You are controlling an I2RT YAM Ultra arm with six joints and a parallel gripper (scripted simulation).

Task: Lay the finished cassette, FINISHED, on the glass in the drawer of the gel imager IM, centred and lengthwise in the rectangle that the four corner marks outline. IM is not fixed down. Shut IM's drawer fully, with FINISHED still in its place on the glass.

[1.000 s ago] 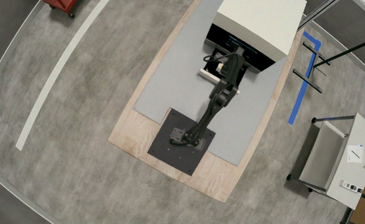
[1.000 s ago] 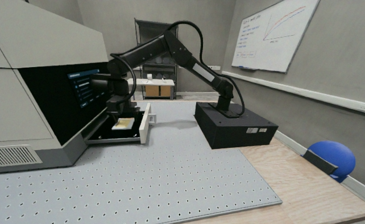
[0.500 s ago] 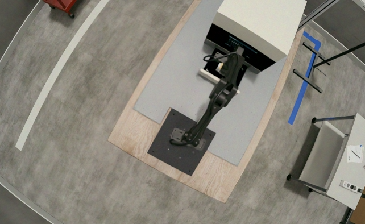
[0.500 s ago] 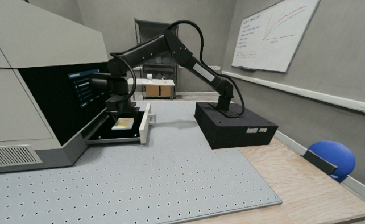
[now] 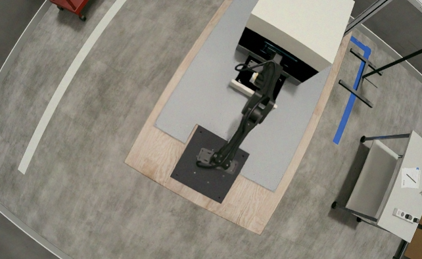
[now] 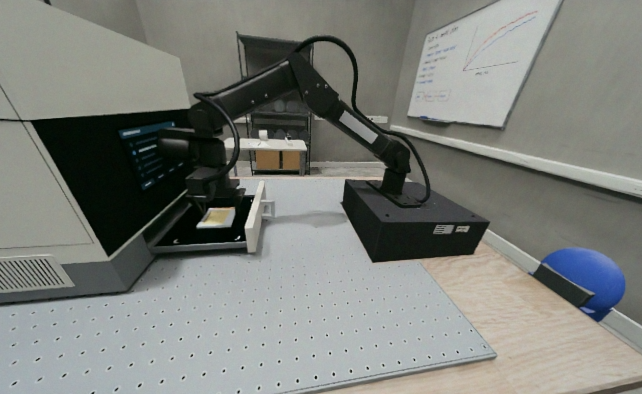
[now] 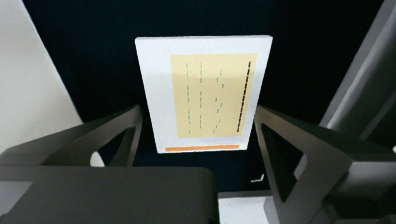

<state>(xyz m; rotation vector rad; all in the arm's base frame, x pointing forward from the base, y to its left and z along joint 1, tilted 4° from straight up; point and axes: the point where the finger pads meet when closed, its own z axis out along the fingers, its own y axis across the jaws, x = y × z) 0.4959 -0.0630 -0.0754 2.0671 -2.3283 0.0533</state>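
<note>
The finished cassette (image 7: 204, 93) is a white plate with a tan gel window and an orange strip at its near end. It lies flat on the dark glass of the open drawer (image 6: 206, 231) of the gel imager (image 6: 56, 145), and also shows in the side view (image 6: 216, 218). My gripper (image 7: 198, 111) is open and hangs just above the cassette, one finger on each side of its near end, not touching it. One white corner mark (image 7: 258, 177) shows by the right finger. The arm hides most of the drawer from above (image 5: 260, 77).
The drawer's white front panel with its handle (image 6: 257, 215) stands out over the grey perforated mat. The imager's dark front with the lit screen (image 6: 146, 152) rises just behind the gripper. The arm's black base box (image 6: 411, 220) sits on the right.
</note>
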